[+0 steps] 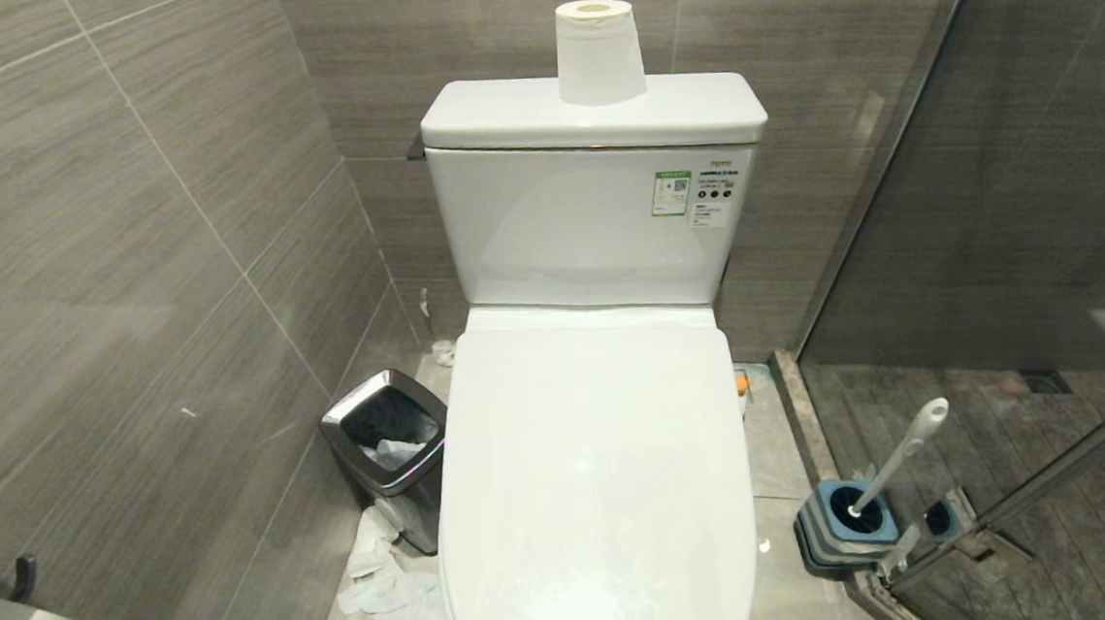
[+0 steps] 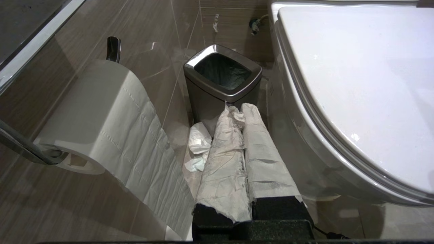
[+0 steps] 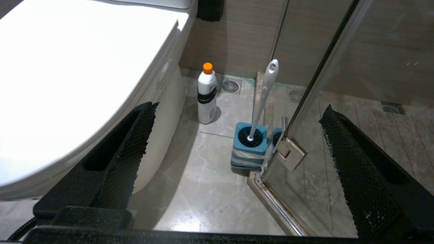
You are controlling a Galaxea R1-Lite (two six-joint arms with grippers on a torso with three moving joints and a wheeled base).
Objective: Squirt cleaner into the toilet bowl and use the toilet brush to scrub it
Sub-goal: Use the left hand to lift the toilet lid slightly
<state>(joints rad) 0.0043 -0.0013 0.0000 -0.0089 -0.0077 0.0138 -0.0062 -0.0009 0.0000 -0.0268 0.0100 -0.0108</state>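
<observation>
Toilet brush (image 1: 898, 459) handle tilted, tip up-right.

1. Left gripper (image 2: 242, 112): two long fingers (image 2: 223, 162) wrapped in crumpled white-grey paper; black speckled base blocks.
2. Right gripper (image 3: 237, 112): two black fingers (image 3: 132, 135) with knobbly mesh-textured pads and a hollow slot along each.
3. Thin black cable (image 3: 20, 228) beside the right gripper's base.

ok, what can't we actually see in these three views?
- Inside of the toilet bowl: lid shut in every view.
- Head of the toilet brush: sunk in its blue holder.
- Label on the orange-capped bottle: too small, right wrist view.
- Tank sticker text: too small, head view.
</observation>
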